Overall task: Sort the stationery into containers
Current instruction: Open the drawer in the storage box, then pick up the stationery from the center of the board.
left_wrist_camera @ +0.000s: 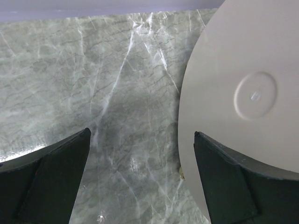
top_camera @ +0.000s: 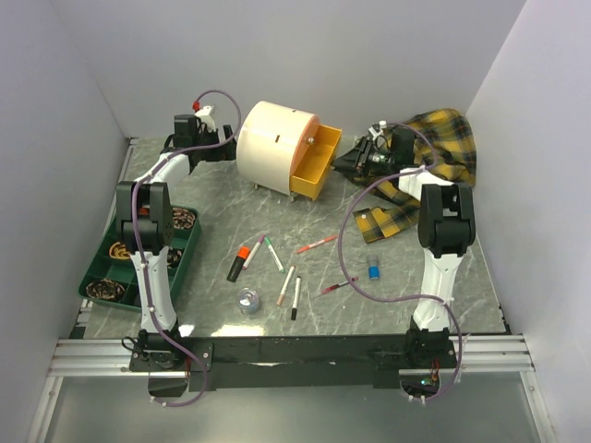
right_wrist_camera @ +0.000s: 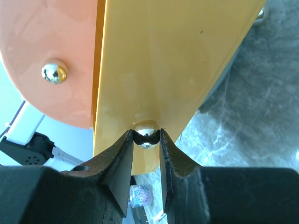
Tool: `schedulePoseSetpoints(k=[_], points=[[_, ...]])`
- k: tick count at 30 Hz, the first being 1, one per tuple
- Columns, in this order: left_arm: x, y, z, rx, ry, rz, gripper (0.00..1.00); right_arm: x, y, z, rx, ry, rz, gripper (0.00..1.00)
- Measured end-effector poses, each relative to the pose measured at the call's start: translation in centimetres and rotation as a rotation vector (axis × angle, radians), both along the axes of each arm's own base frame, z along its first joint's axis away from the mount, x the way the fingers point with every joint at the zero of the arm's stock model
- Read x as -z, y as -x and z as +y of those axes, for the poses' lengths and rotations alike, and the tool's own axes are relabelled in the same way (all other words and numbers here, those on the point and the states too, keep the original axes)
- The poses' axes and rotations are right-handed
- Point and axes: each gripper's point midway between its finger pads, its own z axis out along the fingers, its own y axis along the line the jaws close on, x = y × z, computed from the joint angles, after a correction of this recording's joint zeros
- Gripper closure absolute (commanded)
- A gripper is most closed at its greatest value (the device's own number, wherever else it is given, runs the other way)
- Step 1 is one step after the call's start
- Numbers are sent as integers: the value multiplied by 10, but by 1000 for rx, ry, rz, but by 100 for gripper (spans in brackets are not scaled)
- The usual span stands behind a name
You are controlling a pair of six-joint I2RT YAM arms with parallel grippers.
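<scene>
Right gripper [right_wrist_camera: 146, 137] clamps yellow drawer [right_wrist_camera: 177, 60] knob [right_wrist_camera: 146, 133], centre frame. Left gripper [left_wrist_camera: 141, 135] stands wide apart beside cabinet [left_wrist_camera: 243, 93], right.

Yellow drawer [top_camera: 312, 168] open, jutting from cream cabinet [top_camera: 272, 148]; right claw [top_camera: 343, 162] at drawer front; pens [top_camera: 285, 286] scattered nearer.

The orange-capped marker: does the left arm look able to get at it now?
Probably yes: the left gripper is open and empty beside the cabinet, and the marker lies uncovered near that arm's base.
</scene>
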Motion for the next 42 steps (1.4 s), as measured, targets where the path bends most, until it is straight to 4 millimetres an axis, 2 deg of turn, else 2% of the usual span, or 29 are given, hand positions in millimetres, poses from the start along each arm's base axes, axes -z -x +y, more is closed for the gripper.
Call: schedulePoseSetpoints(k=[7, 10, 13, 14, 17, 21, 26, 30, 34, 38, 42], points=[[1, -2, 4, -8, -27, -10, 2, 1, 12, -8, 3, 6, 9, 80], [2, -3, 6, -13, -41, -14, 1, 1, 17, -10, 3, 11, 9, 74], [2, -3, 8, -18, -50, -17, 1, 0, 20, -17, 12, 18, 12, 61], [2, -4, 9, -20, -54, -18, 1, -1, 20, -19, 16, 21, 9, 50], [3, -5, 11, -27, -71, -24, 1, -1, 18, -30, 33, 40, -2, 38], [3, -6, 14, -32, -88, -30, 1, 2, 15, -46, 58, 86, -15, 30], [4, -8, 21, -51, -103, -34, 0, 1, 26, -68, 91, 191, -13, 32], [8, -10, 41, -132, -163, -38, 0, 3, 49, -90, 119, 429, -39, 37], [7, -7, 67, -233, -237, -39, 1, 9, 91, -114, 130, 769, -71, 40], [-12, -8, 85, -303, -272, -82, 1, 32, 150, -126, 70, 964, -1, 37], [-41, -10, 95, -345, -272, -142, 1, 64, 204, -119, -46, 1062, 98, 34]])
